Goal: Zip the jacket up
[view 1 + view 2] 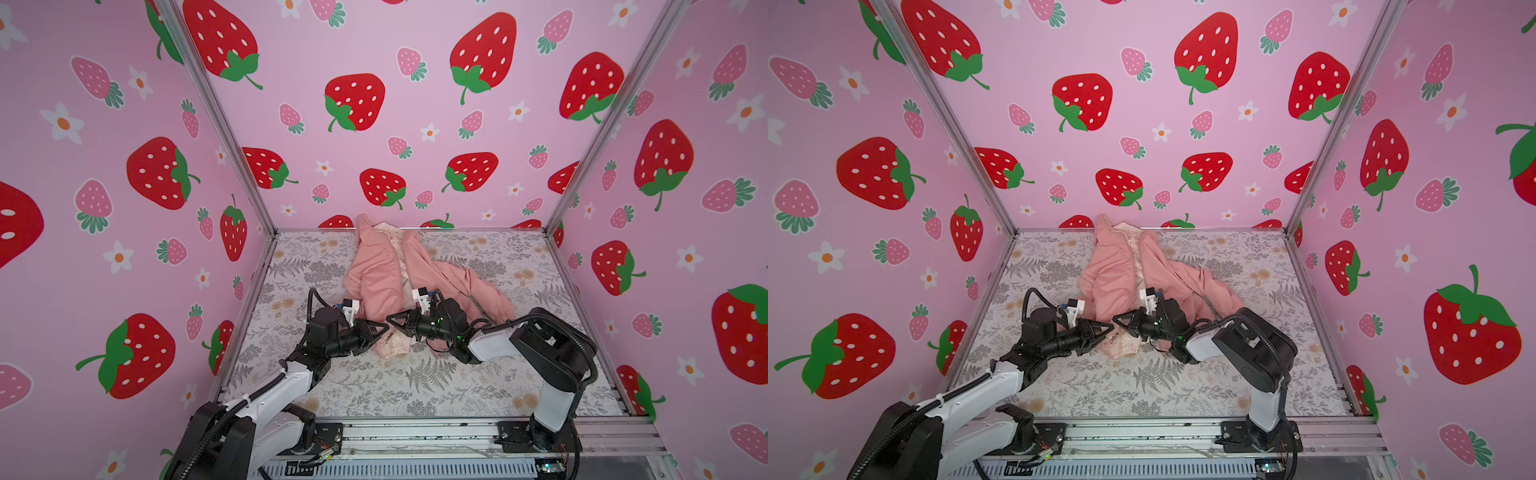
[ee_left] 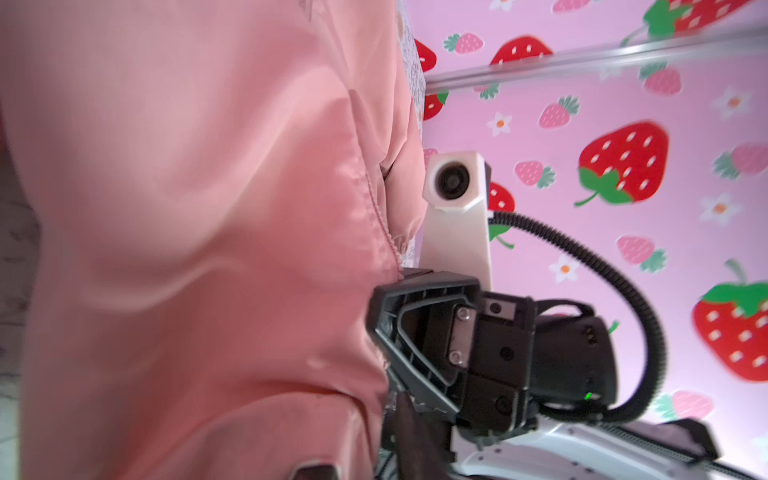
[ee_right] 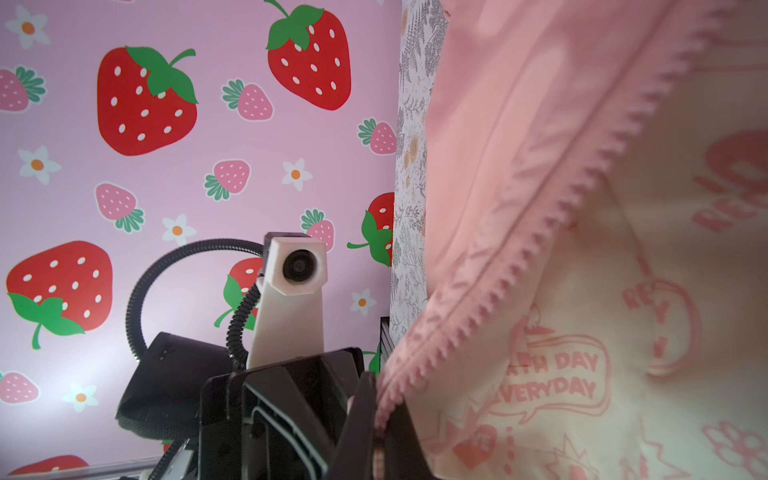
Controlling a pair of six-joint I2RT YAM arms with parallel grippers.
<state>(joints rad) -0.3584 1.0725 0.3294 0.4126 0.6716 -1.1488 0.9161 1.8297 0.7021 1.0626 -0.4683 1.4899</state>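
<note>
The left gripper point(image 1: 382, 328) reaches in from 8 o'clock to the hem of the salmon-pink hooded jacket point(image 1: 380, 282), its tips beside the folded-back cream lining point(image 1: 392, 347); whether its fingers are parted or closed on cloth I cannot tell. The jacket lies unzipped on the floral table point(image 1: 457, 374), hood at 12 o'clock against the back wall, hem toward 6, one sleeve point(image 1: 478, 286) trailing to 4 o'clock. The right gripper point(image 3: 380, 419), reaching in from 4 o'clock, has its fingers pressed together on the toothed zipper edge point(image 3: 582, 178) near the hem. The step looks like mating the zipper's two ends, and the next move calls for bringing the opposite front edge up to the held one and seating it.
</note>
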